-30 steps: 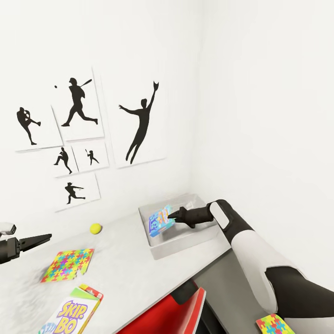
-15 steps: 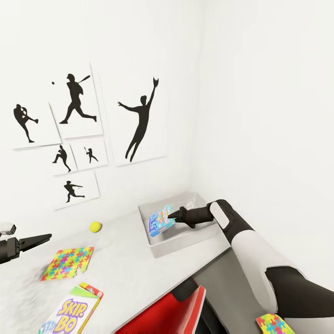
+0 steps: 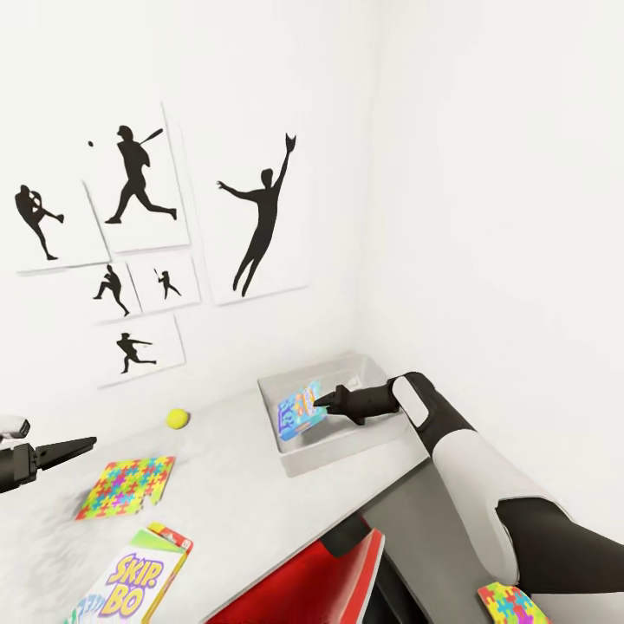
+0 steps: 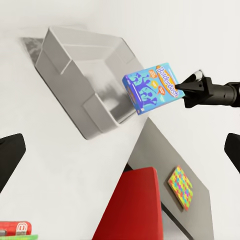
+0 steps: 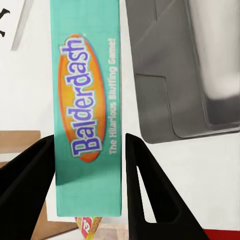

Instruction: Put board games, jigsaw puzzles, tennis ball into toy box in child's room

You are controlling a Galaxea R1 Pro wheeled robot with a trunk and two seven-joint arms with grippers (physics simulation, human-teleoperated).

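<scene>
One board game (image 3: 301, 413) — between right hand (image 3: 322, 402) fingers

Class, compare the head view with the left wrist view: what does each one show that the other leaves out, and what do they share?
Head view alone: the tennis ball and a jigsaw puzzle on the table, the silhouette posters on the wall, and the open left hand.

Left wrist view alone: the game's full blue cover, printed Balderdash.

Both: the right hand shut on the board game, held tilted above the toy box, a red chair under the table edge, and a second jigsaw puzzle lying lower down beside it.
</scene>
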